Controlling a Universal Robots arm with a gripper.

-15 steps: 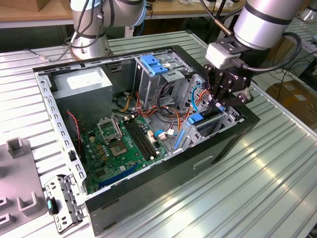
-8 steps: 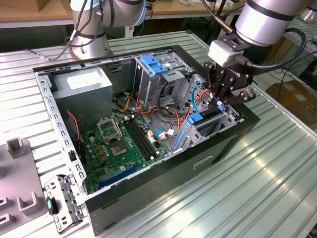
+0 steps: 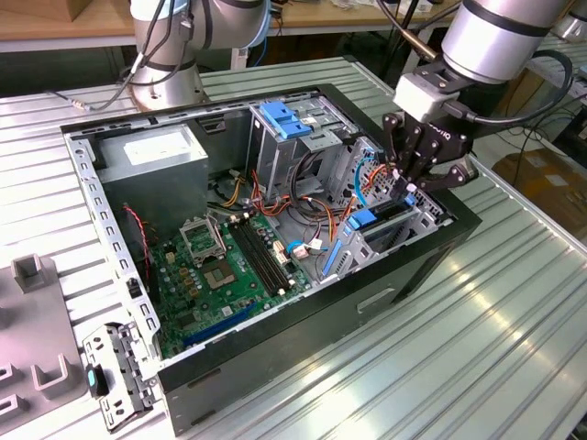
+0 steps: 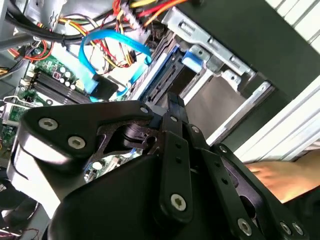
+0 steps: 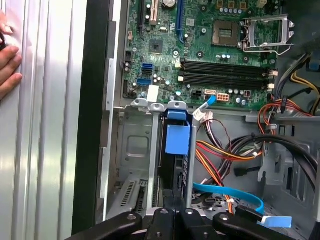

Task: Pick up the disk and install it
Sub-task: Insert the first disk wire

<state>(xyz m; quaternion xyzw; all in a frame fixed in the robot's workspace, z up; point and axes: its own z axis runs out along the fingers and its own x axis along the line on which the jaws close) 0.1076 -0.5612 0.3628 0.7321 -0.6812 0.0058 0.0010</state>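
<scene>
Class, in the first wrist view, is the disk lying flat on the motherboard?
No, the disk stands on edge in the drive bay beside the motherboard.

- Cables (image 5: 220, 155) crowd the disk (image 5: 177, 137) on one side
- Slot (image 5: 134, 150) on its other side stands free
- Open room above the motherboard (image 3: 220, 275)
- Hand (image 5: 7, 55) lies on table (image 3: 514, 367) beside case (image 3: 303, 339)

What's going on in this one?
The robot's gripper hangs over the drive cage at the exterior view's right end of the open computer case. The disk, in its blue bracket, stands in the cage slot directly beneath it. A person's hand rests on the table beside the case.
</scene>
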